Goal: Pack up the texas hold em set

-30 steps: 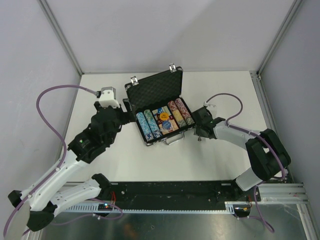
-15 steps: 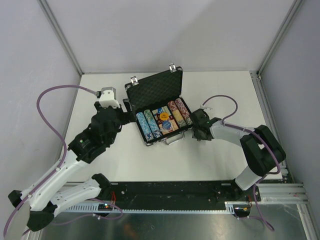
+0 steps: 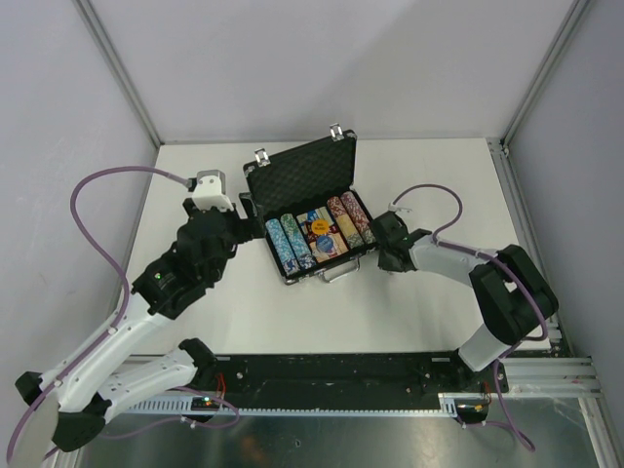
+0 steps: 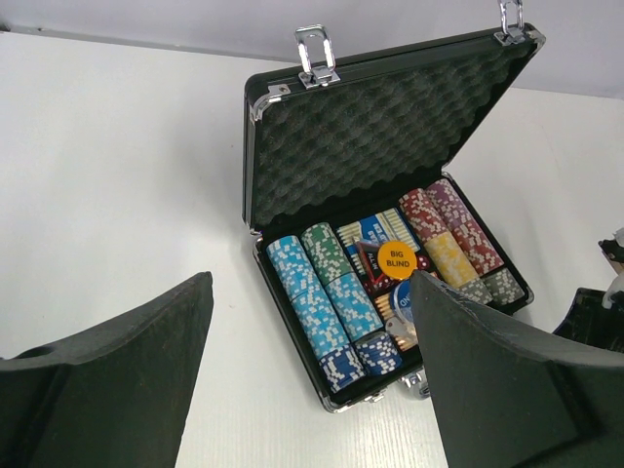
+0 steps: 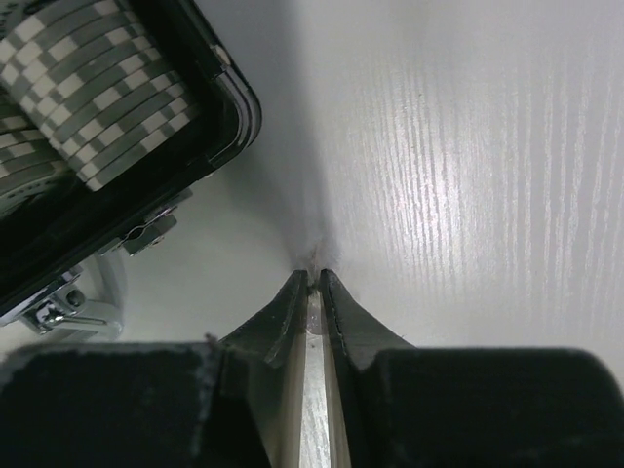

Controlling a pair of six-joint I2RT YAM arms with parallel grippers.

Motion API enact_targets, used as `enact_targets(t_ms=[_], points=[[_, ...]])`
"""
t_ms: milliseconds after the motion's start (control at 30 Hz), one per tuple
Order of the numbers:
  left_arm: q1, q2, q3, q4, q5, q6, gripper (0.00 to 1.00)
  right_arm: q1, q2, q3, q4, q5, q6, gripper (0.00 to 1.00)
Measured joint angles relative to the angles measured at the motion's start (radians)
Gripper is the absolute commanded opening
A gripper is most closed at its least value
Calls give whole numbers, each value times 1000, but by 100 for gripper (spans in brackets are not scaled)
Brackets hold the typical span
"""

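The texas hold em set's black silver-trimmed case (image 3: 300, 175) lies open mid-table, its foam lid (image 4: 370, 136) raised. Rows of poker chips (image 4: 322, 302) fill it, with an orange "BIG BLIND" button (image 4: 397, 259) on the cards in the middle. My left gripper (image 3: 234, 226) hovers left of the case, open and empty, its fingers framing the case (image 4: 310, 292). My right gripper (image 3: 383, 257) is at the case's front right corner, tips down on the table (image 5: 315, 276), shut on a thin silvery strip that I cannot identify.
Grey chips (image 5: 88, 88) and the case's front latch (image 5: 146, 234) lie just left of the right fingertips. Bare white table (image 3: 429, 185) spreads right of the case. Grey walls with metal posts enclose the table at the back and sides.
The right gripper slid a little left toward the case corner and its jaws closed. The left arm and the case have not moved.
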Motion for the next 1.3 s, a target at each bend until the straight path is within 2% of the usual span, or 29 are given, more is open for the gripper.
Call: enact_targets(t_ms=[300,567,833,1100,1200,1300], points=[[0,-8,0,0,-1,1,86,43,-80,11,8,-9,-17,13],[0,-8,0,0,-4,7,86,102,-114,132,70,-52,-66,15],[0,-8,0,0,-7,8,86,142,16,262,160,-92,-116,18],[0,-8,0,0,-7,8,86,167,137,319,202,-107,-159,20],[0,-8,0,0,-7,8,86,172,167,343,212,-106,-169,30],[0,-8,0,0,-7,8,86,174,190,363,221,-102,-177,51]])
